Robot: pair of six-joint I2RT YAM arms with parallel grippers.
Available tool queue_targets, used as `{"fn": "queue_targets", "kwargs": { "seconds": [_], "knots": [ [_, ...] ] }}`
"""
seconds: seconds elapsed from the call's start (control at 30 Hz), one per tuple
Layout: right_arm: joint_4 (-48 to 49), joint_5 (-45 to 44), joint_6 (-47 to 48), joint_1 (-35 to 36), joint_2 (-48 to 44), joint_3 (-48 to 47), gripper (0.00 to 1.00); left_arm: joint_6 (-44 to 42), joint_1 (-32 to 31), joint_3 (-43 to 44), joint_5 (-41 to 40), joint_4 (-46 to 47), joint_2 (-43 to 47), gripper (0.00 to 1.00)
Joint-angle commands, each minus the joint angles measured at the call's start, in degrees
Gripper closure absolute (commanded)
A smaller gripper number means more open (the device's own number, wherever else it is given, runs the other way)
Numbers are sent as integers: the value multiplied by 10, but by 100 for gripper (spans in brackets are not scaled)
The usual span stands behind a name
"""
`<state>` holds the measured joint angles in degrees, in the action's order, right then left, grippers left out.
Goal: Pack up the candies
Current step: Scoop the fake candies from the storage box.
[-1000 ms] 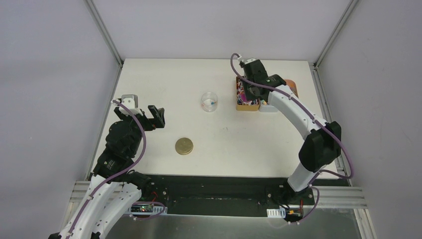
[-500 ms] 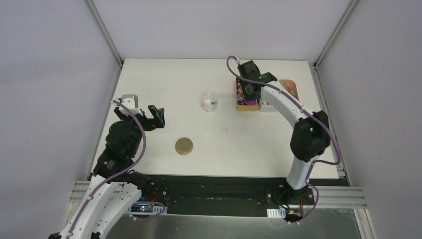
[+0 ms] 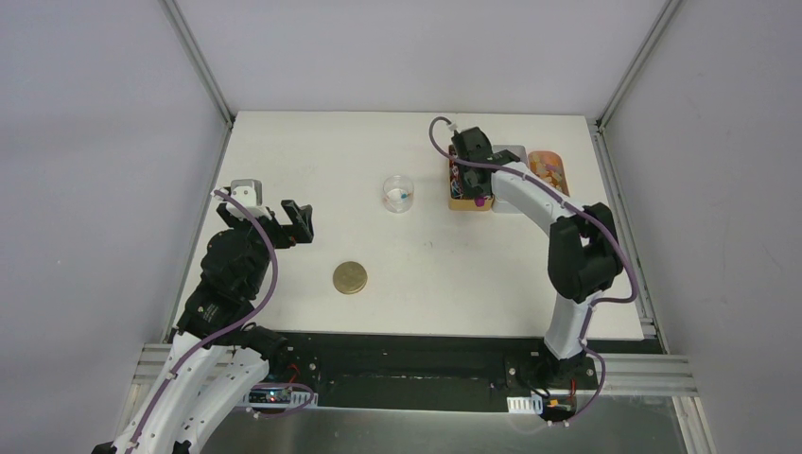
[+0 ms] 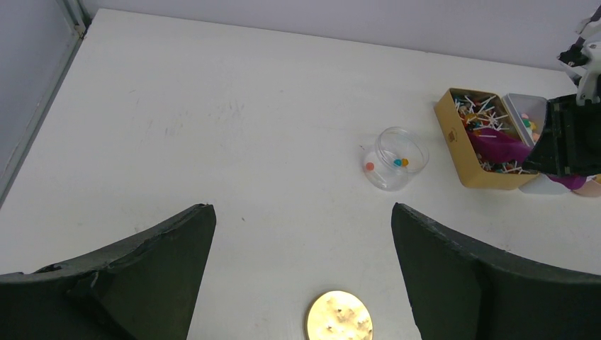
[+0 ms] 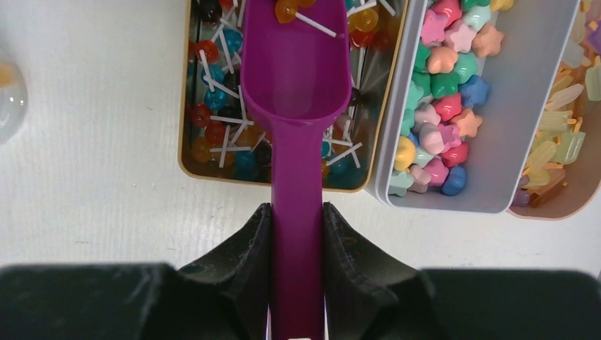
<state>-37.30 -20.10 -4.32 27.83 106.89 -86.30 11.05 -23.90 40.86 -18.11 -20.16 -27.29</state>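
A white worktop point(image 3: 312, 151) is shown, closed in by pale grey walls. The small multicoloured candies point(image 5: 212, 120) are kept at its far right in three open containers set side by side. A few are already lying in the small clear round jar point(image 4: 397, 157), which stands near the containers on their left.

A spill is judged the main risk. The round sweets in the gold rectangular tin point(image 5: 186, 163) carry thin white sticks that lie crossed and tangled. Neighbours could be dragged over the rim when a load is lifted. Two amber sweets can be seen at the far end of the magenta plastic scoop point(image 5: 296, 78), and they could roll off if the bowl is tipped. The handle is pinched between the fingers of the right gripper point(image 5: 298, 212), so a twist in that narrow hold is possible. The jar's mouth looks little wider than the scoop's bowl, so candies may be dropped beside it, or the light jar may be knocked.

The stick sweets appear glossy, in red, blue, amber and dark tones. Matt pastel stars in pink, green, blue and peach are held in the pale grey rectangular tin point(image 5: 510, 142). Pale elongated pieces are seen in the orange-brown tray point(image 5: 560, 205).

The round gold lid point(image 4: 339, 317) lies well apart, nearer the arms. The left gripper point(image 4: 301, 219) is held spread wide and empty above the worktop.
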Motion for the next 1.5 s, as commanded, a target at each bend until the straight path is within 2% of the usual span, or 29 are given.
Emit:
{"fn": "queue_targets", "kwargs": {
  "seconds": [0.0, 0.77, 1.47],
  "knots": [
    [61, 9, -11, -5, -8, 31, 100, -9, 3, 6, -11, 10, 1, 1],
    [290, -9, 17, -15, -121, 230, 100, -9, 3, 6, -13, 10, -1, 1],
    [322, 4, 63, -16, -232, 290, 100, -8, 3, 6, -13, 10, 1, 1]
  ]
}}
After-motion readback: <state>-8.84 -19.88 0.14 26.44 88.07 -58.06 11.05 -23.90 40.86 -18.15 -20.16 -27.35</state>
